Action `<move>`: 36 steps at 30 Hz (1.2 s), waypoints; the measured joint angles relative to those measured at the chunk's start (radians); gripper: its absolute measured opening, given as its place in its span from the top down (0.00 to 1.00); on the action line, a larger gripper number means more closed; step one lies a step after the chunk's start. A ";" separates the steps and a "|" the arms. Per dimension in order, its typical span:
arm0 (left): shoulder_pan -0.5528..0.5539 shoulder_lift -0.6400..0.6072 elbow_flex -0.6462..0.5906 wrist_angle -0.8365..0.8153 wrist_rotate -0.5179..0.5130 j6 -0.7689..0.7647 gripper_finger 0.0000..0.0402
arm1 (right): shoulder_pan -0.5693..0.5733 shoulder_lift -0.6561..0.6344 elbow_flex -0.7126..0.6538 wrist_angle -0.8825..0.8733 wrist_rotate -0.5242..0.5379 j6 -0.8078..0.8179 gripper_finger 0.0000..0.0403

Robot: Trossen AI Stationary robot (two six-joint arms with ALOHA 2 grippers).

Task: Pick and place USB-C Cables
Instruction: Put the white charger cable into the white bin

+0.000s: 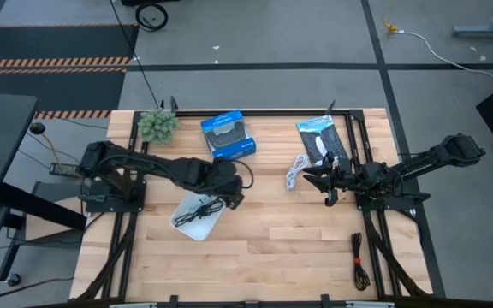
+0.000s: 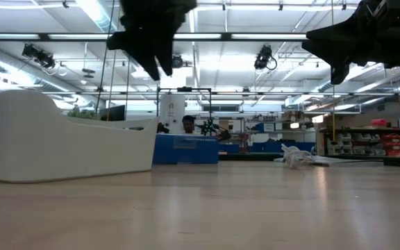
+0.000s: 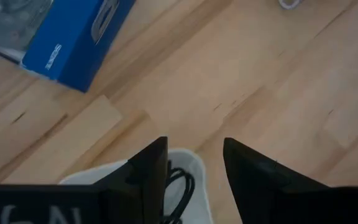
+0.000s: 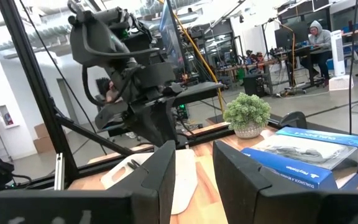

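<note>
USB-C cables: black cable (image 1: 197, 210) lies in the white tray (image 1: 210, 225) at centre-left of the high view, white cable (image 1: 297, 169) upper centre-right, red-tied black cable (image 1: 359, 260) lower right on the surface (image 1: 281, 248); left gripper (image 1: 234, 190) hovers over the tray, fingers (image 3: 148, 171) spread and empty; right gripper (image 1: 325, 182) beside the white cable, fingers (image 4: 166, 171) spread.

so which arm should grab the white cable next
Left. The left gripper is open and on the move, while the right gripper hangs still.
</note>
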 joint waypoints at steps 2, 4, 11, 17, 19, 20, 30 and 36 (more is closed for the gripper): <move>0.019 0.045 0.055 -0.012 0.013 0.027 0.59 | 0.000 0.000 0.000 0.000 0.000 0.000 0.72; 0.039 0.090 0.105 -0.019 0.025 0.057 0.59 | 0.000 0.000 0.000 0.000 0.000 0.000 0.72; 0.109 0.273 0.291 0.012 0.033 0.195 0.59 | 0.000 0.000 0.000 0.000 0.000 0.000 0.72; 0.154 0.413 0.382 0.170 0.044 0.321 0.59 | 0.000 0.000 0.000 0.000 0.000 0.000 0.72; 0.165 0.453 0.400 0.235 0.045 0.364 0.58 | 0.000 0.000 0.000 0.000 0.000 0.000 0.72; 0.170 0.471 0.407 0.260 0.046 0.383 0.58 | 0.000 0.000 0.000 0.000 0.000 0.000 0.72; 0.182 0.591 0.419 0.546 0.060 0.466 0.38 | 0.000 0.000 0.000 0.002 0.000 0.000 0.72; 0.181 0.643 0.420 0.691 0.045 0.495 0.25 | 0.000 0.002 0.000 0.002 0.000 0.000 0.72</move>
